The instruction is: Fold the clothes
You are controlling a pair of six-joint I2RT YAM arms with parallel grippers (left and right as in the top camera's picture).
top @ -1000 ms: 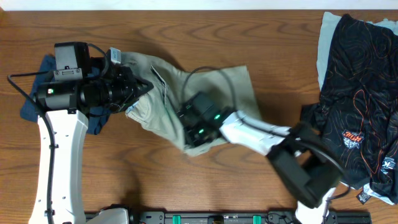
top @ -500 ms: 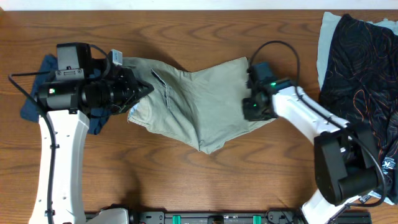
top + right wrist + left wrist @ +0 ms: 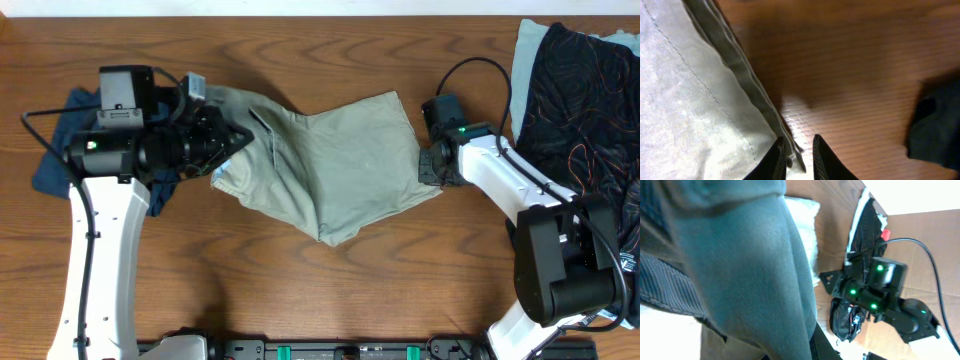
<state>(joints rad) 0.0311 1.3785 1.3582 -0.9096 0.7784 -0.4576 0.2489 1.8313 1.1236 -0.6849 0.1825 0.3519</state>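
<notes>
The khaki shorts (image 3: 330, 165) lie spread across the middle of the surface (image 3: 300, 290), one side at the left hand (image 3: 228, 148) and the opposite hem (image 3: 747, 80) at the right hand (image 3: 799, 156). The right hand's fingers stand nearly together with the stitched edge between them, apparently sliding over it just above the surface. Cloth draped close to the lens fills the left wrist view, but that hand is closed. The step looks like stretching the shorts flat before a fold. To do it well, both hands should pull apart evenly and low, smoothing the ridge by the pocket (image 3: 265, 135). A grip deeper than the bare edge would resist slipping. The black printed garment (image 3: 580, 130) lies well to the right.
</notes>
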